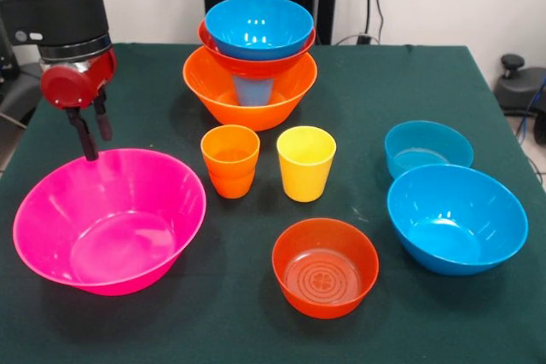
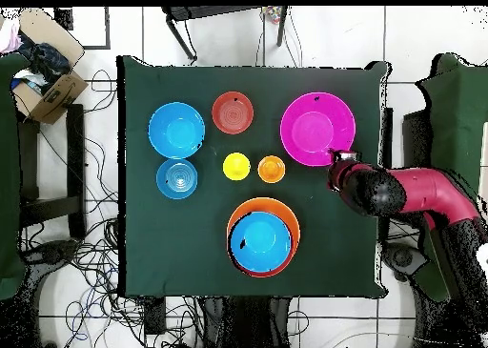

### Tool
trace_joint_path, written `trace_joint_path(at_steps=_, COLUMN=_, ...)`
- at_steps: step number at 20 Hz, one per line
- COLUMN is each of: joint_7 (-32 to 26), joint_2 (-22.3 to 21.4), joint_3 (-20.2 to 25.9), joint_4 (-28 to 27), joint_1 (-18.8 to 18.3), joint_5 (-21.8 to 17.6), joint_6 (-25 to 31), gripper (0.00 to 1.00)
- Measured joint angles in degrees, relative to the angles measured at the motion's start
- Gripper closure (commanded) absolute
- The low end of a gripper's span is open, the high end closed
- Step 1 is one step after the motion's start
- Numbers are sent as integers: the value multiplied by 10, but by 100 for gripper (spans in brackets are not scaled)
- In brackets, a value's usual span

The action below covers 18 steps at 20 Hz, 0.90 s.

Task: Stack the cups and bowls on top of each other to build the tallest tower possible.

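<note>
We have the gripper (image 1: pixel 94 135) down at the far rim of the big pink bowl (image 1: pixel 109 221), its two dark fingers (image 1: pixel 84 138) spread a little apart, one tip right at the rim, nothing pinched between them. From above, the gripper (image 2: pixel 340 158) sits at the pink bowl's (image 2: pixel 317 128) edge on the side nearest the red arm (image 2: pixel 419 194), which reaches in over the table's edge there.

Now the tower (image 1: pixel 252 57): the big orange bowl (image 1: pixel 213 91) is the base, a blue cup (image 1: pixel 252 91) stands upright inside it, a red-orange bowl (image 1: pixel 256 64) rests on that, and a larger blue bowl (image 1: pixel 258 27) is nested on top. It stands at the far middle of the green cloth-covered table (image 1: pixel 196 330).

We see the orange cup (image 1: pixel 230 161) with its stepped base and the yellow cup (image 1: pixel 306 163) upright, side by side but apart, just in front of the tower. A second red-orange bowl (image 1: pixel 325 267), with ringed moulding in its bottom, sits near the front. On the other side, the second larger blue bowl (image 1: pixel 456 219) sits just in front of the small shallow blue bowl (image 1: pixel 428 148), close to the cloth's side edge.

Everything is glossy, translucent plastic, round and tapered. Open cloth lies along the front edge and between the pink bowl and the cups
</note>
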Motion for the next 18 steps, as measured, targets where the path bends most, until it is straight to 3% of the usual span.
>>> trace_joint_path(at_steps=18, joint_7=0, joint_2=46, joint_3=0, joint_4=0, joint_1=-3, joint_5=-33, joint_6=-32, gripper=0)
